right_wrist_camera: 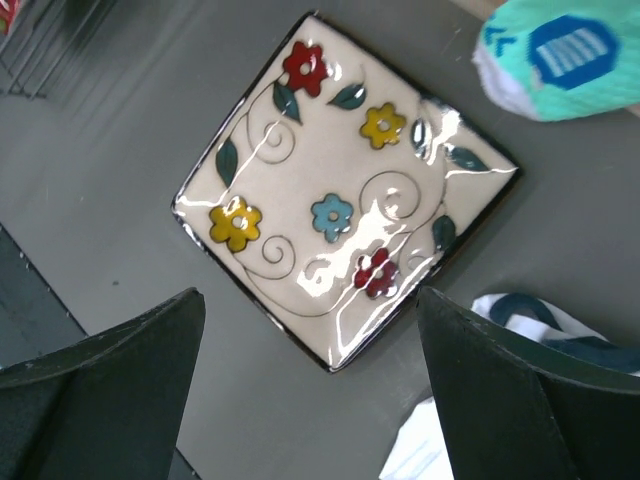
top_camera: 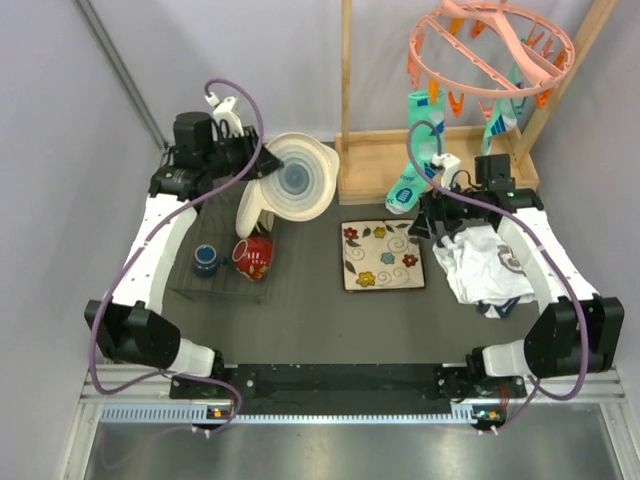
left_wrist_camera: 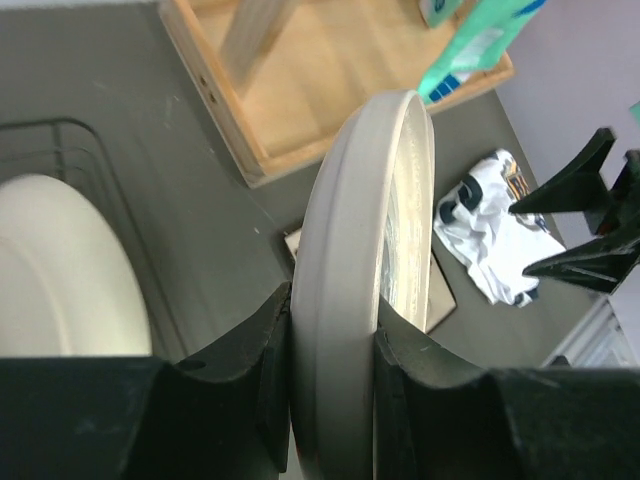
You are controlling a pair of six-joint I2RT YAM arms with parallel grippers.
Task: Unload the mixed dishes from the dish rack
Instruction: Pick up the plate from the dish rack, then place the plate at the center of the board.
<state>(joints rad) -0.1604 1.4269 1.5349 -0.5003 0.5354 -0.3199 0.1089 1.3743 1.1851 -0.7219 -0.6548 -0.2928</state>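
My left gripper [top_camera: 255,165] is shut on the rim of the blue-ringed round plate [top_camera: 298,178] and holds it tilted on edge above the far right end of the black wire dish rack [top_camera: 222,285]. The left wrist view shows the rim [left_wrist_camera: 365,230] clamped between both fingers [left_wrist_camera: 250,370]. A large cream dish [top_camera: 254,207] stands in the rack, and also shows in the left wrist view [left_wrist_camera: 60,270]. A dark blue mug [top_camera: 207,260] and a red patterned mug [top_camera: 254,257] sit in the rack. The square cream floral plate [top_camera: 382,254] lies flat on the table. My right gripper [top_camera: 430,218] is open and empty above that plate [right_wrist_camera: 340,190]. No small white bowl is in view.
A wooden frame [top_camera: 395,160] with a pink peg hanger [top_camera: 490,45] stands at the back right, with a teal sock [top_camera: 412,185] hanging down. A white cloth [top_camera: 485,265] lies right of the floral plate, under the right arm.
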